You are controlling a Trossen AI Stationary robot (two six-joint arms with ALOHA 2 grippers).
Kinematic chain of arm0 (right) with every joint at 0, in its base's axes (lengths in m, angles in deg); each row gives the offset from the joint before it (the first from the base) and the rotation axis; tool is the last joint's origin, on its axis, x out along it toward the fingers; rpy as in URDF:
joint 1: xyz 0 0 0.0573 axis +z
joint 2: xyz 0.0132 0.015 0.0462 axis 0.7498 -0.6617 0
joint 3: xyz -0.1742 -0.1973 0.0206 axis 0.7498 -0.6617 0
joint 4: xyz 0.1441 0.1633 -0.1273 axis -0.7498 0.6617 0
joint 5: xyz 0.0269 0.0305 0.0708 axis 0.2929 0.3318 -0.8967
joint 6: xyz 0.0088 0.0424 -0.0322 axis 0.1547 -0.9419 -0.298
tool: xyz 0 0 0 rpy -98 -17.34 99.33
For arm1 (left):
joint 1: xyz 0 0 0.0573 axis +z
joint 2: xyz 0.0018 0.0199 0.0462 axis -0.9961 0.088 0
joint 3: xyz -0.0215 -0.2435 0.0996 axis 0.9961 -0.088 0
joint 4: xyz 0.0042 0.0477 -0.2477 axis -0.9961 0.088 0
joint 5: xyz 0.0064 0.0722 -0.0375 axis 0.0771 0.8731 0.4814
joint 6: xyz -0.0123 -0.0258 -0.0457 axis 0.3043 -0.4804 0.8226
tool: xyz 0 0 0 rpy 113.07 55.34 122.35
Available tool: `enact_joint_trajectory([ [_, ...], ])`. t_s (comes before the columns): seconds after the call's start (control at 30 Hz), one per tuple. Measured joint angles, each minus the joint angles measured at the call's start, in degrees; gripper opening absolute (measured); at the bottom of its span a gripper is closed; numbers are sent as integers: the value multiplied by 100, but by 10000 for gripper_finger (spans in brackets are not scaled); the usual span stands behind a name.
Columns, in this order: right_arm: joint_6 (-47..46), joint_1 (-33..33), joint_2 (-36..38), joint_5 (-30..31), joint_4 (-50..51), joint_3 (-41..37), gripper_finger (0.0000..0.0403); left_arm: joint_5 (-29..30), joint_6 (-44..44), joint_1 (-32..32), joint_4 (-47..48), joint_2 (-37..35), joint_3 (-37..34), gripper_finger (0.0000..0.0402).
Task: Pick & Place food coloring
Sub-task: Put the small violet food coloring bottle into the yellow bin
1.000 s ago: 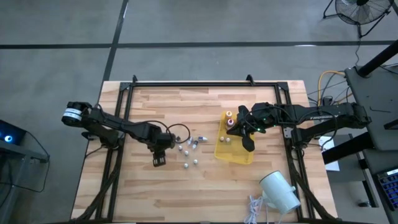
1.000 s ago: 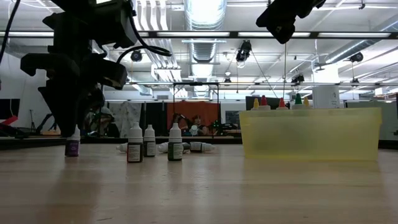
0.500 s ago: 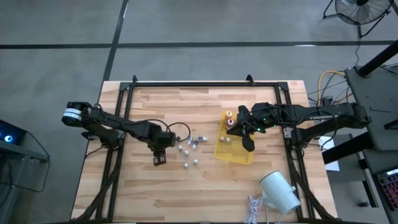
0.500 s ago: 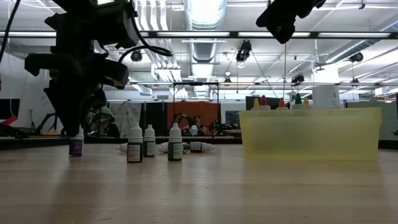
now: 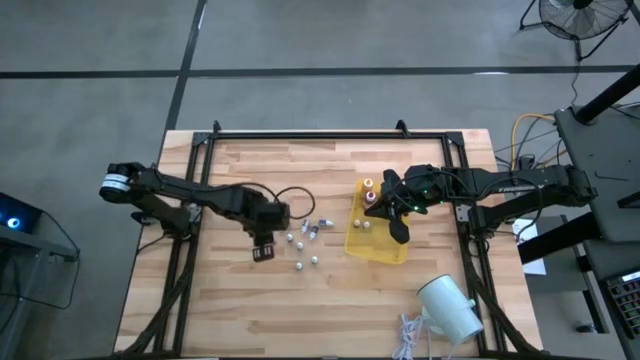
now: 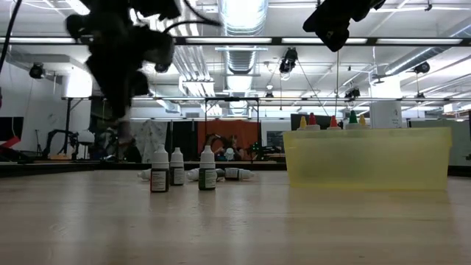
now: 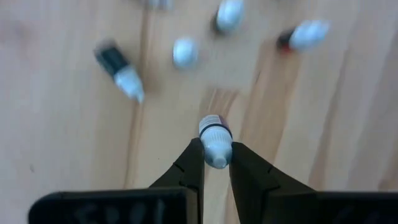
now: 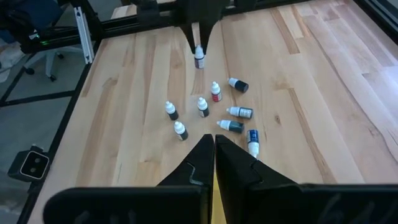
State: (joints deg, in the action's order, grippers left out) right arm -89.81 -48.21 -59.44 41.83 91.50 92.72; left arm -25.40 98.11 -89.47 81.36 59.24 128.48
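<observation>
My left gripper (image 5: 263, 248) hangs above the wooden table, left of the loose bottles, shut on one small food coloring bottle (image 8: 199, 60) with a white cap and a purple body. Several more food coloring bottles (image 5: 305, 235) stand or lie on the table, seen also in the low view (image 6: 180, 168). Others with coloured tops stand in the yellow bin (image 5: 375, 240). My right gripper (image 8: 214, 146) is shut with nothing in it, raised over that bin. My left gripper pinches the bottle's white cap (image 7: 216, 149) between its two fingertips. The fingers (image 8: 198, 34) come from above, pointing steeply down. The bottle hangs upright below them, its body clear of the table.
A big white cylinder (image 5: 450, 305) lies at the near right corner beside a white cable (image 5: 410, 335). A black frame (image 5: 330, 135) runs round the table's far edge and sides. Bare wood stretches across the table's near left.
My left gripper has risen and drifted a little toward the loose bottles. The purple bottle, which stood on the table at the cluster's left, went up with it and now hangs clear of the table.
</observation>
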Motion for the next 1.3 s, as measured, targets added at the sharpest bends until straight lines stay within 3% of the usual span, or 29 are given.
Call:
enact_joint_trajectory([
  [0.3, 177, 0, 301, 245, 89, 258, 9, 2, -365, 474, 136, 0, 877, 32],
  [0.77, 284, -4, 1500, 605, 617, 572, 9, -28, -840, 956, 131, 198, 1673, 32],
  [0.93, 155, 0, 1710, 756, 923, 533, 9, -39, -1083, 971, 228, 668, 2233, 32],
  [1.3, 149, -2, 1752, 954, 1313, 522, 9, -133, -1792, 971, 1027, 2150, 4470, 32],
])
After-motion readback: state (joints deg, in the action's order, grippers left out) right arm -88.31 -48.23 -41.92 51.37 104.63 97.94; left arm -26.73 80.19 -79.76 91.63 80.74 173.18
